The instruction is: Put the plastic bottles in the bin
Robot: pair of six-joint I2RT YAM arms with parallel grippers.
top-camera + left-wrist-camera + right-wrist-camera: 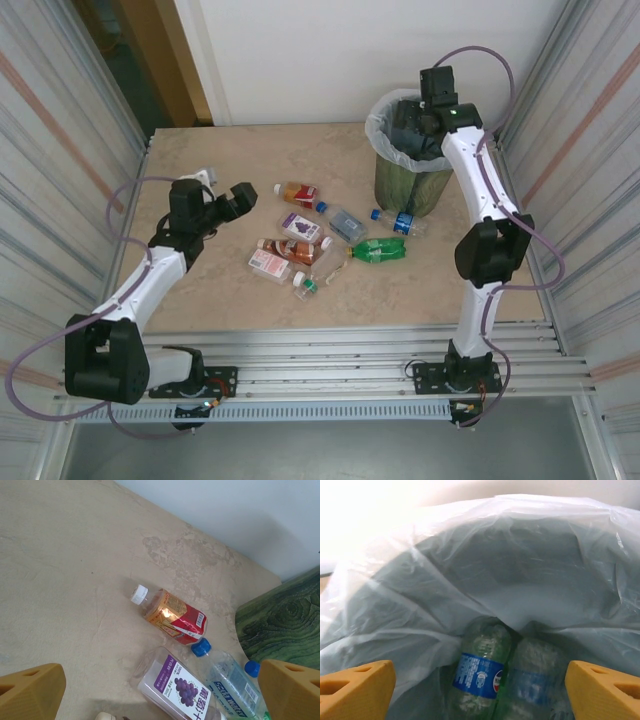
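right gripper (408, 122) hangs over the mouth of the bin (408, 188), jaws spread wide, nothing between them. looking down from its wrist into the white bag (530, 555): two bottles lie side by side at the bottom, a blue-label bottle (479, 675) and a second bottle (536, 682) pressed against it.

over to the left gripper (226, 192), well above the table (200, 140), jaws wide too, gripping nothing. from its wrist, an amber bottle (175, 617) with a white cap and red label lies on its side. just beside its base sits the blue cap of a clear bottle (231, 682), and a purple-label bottle (176, 686) lies nearer, between the yellow fingers (30, 690).

from above, the rest of the bottles lie scattered mid-table between the arms. a green bottle (378, 250) lies on its side, and a blue-capped bottle (402, 222) rests close to the bin's foot.
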